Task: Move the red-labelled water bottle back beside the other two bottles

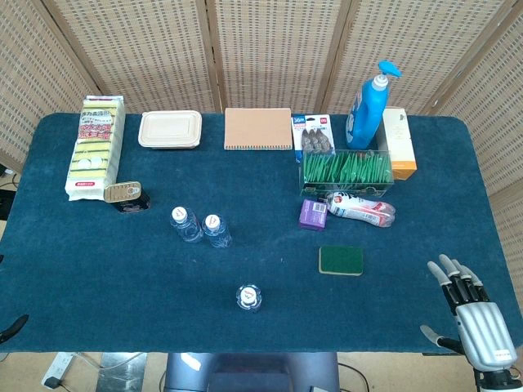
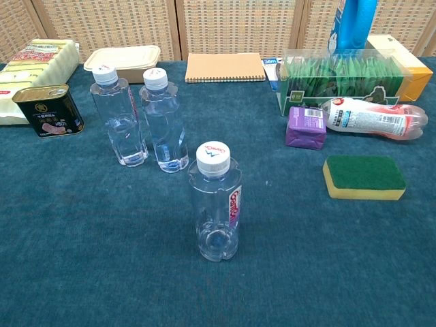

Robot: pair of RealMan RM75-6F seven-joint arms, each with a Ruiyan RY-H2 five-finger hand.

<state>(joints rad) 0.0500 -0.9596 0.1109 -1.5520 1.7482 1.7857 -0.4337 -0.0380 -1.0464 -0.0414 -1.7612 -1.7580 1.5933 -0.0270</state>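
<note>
The red-labelled water bottle stands upright by itself near the table's front edge, white cap on. The other two bottles stand side by side, upright, further back and to the left. My right hand hovers at the front right corner of the table, fingers spread and holding nothing, well away from the bottle. Only the dark fingertips of the open left hand show at the far left edge of the head view; the rest of the hand is out of view. The chest view shows neither hand.
A green sponge, a purple pack and a lying red-and-white bottle sit right of centre. A tin can stands at left. A notebook, food box, sponge pack and blue pump bottle line the back.
</note>
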